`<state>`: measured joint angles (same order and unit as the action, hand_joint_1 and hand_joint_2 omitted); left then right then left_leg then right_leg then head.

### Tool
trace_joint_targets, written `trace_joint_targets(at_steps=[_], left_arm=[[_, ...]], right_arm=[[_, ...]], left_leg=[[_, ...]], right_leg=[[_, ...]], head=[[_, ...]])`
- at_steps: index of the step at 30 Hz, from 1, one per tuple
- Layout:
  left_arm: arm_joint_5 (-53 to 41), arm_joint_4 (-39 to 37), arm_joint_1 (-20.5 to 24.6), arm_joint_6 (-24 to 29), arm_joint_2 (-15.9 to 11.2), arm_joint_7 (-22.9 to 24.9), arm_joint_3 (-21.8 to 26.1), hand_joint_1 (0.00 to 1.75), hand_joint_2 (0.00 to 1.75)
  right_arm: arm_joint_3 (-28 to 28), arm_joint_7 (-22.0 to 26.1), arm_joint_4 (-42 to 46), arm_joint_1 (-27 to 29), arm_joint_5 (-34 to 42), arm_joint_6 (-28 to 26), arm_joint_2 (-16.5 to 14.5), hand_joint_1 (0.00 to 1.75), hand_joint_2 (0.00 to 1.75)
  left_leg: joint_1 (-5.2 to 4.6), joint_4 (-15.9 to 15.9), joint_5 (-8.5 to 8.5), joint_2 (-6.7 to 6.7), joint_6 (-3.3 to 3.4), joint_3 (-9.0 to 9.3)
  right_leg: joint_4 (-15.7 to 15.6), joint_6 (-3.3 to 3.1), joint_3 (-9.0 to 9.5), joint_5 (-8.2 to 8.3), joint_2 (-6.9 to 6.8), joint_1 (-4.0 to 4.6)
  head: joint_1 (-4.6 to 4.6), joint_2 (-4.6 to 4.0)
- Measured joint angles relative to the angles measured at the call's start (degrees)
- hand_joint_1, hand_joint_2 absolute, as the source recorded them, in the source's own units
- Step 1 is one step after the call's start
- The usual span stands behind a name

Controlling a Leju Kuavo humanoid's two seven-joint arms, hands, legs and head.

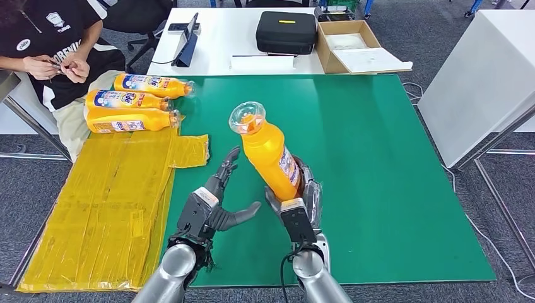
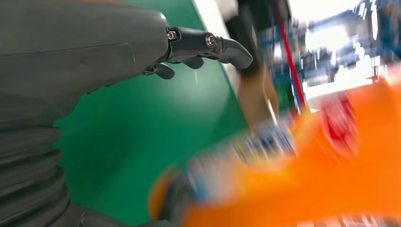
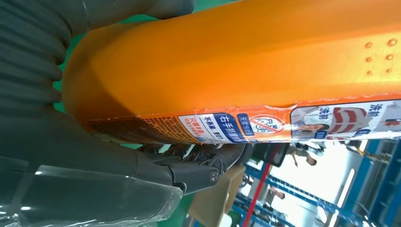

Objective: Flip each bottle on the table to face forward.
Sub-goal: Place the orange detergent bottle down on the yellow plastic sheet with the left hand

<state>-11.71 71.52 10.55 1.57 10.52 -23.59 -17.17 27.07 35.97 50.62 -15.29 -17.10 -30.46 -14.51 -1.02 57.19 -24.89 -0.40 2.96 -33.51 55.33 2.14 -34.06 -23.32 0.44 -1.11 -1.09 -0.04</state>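
My right hand (image 1: 301, 202) grips the lower body of an orange detergent bottle (image 1: 270, 154), lifted off the green mat (image 1: 391, 158) and tilted, its clear cap toward the far side. In the right wrist view the bottle (image 3: 236, 61) lies across the hand (image 3: 85, 165), its label edge showing. My left hand (image 1: 217, 199) hovers just left of the bottle with fingers spread and nothing in them; its fingers (image 2: 208, 45) stand apart from the blurred orange bottle (image 2: 302, 179). Three more orange bottles (image 1: 129, 104) lie on their sides at the mat's far left corner.
A yellow plastic sheet (image 1: 107, 202) covers the table left of the mat. A person (image 1: 50, 44) sits at the far left, hands together. Behind the mat stands a white table with a black case (image 1: 286, 31), a cardboard box (image 1: 353, 47) and a tablet stand (image 1: 187, 41).
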Motion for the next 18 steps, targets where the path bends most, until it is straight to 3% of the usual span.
trace_joint_targets(at_steps=[7,18], left_arm=[[9.65,-0.29,0.46,-6.93,0.04,1.98,-0.37,0.00,1.75],[12.83,-0.44,0.69,-8.63,-0.02,2.85,-0.35,0.00,1.75]], right_arm=[[2.09,-1.10,-4.31,-0.66,-3.91,-2.19,-1.95,1.75,1.75],[6.19,-1.99,-9.05,-1.21,-9.06,-5.97,-3.50,1.75,1.75]], left_leg=[[0.01,-0.01,0.00,0.02,0.00,-0.01],[0.01,0.00,0.00,0.00,0.00,-0.02]], right_leg=[[0.00,0.00,-0.02,-0.01,0.00,0.00],[0.00,0.00,-0.02,0.00,0.00,0.00]], head=[[0.00,0.00],[0.02,0.00]])
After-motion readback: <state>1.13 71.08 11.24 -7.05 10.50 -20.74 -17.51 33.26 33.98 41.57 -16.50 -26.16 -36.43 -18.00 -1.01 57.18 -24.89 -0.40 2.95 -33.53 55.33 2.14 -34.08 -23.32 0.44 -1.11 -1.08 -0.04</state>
